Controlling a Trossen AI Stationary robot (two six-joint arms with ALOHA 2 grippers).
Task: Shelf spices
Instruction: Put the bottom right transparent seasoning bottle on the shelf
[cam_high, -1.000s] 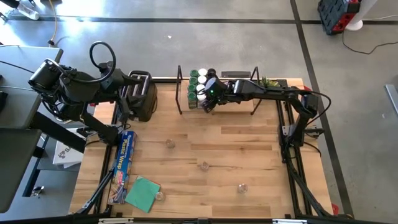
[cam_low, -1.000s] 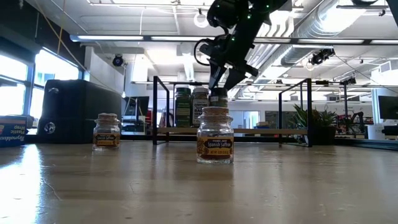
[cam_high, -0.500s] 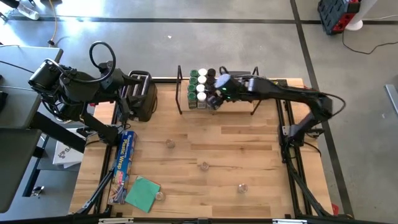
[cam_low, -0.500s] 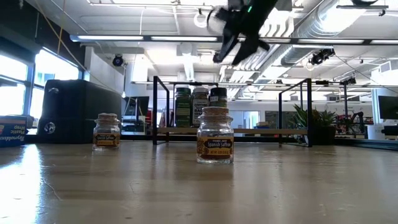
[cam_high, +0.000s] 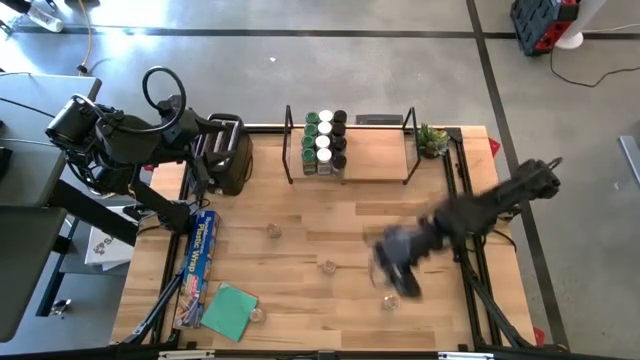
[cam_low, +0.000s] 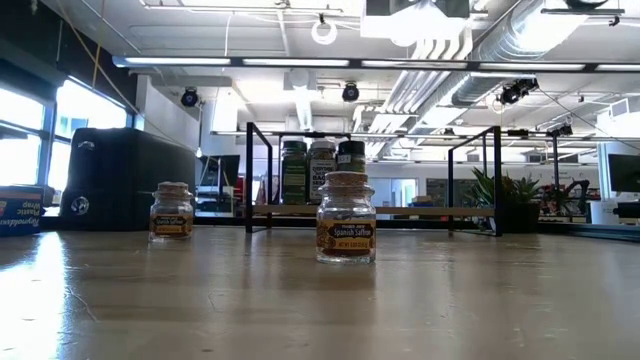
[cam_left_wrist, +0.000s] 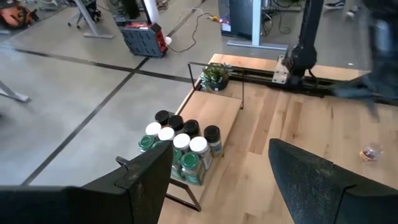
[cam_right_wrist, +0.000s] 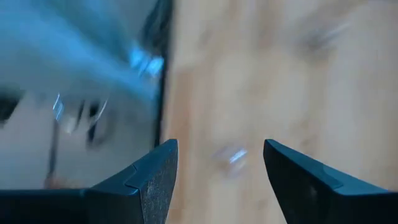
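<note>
The shelf (cam_high: 350, 152) stands at the table's far edge, with several spices (cam_high: 325, 140) packed together on its left end (cam_left_wrist: 180, 146). More spice jars stand loose on the table (cam_high: 389, 302) (cam_high: 327, 266) (cam_high: 272, 231) (cam_high: 257, 314); two of them show in the low view (cam_low: 345, 218) (cam_low: 171, 210). My right gripper (cam_high: 395, 265) is blurred and open above the table's middle right, with a jar (cam_right_wrist: 231, 157) below it. My left gripper (cam_high: 222, 128) (cam_left_wrist: 221, 149) hangs open above the toaster.
A black toaster (cam_high: 228, 160) stands at the far left. A box of plastic wrap (cam_high: 198, 268) and a green cloth (cam_high: 230, 310) lie near the left edge. A small potted plant (cam_high: 432, 140) sits by the shelf's right end.
My right gripper has risen from the spices on the shelf's left end and swung fast toward the table's near edge and somewhat right, turning as it went. It now hangs over the middle right. The spices on the shelf stay in place.
</note>
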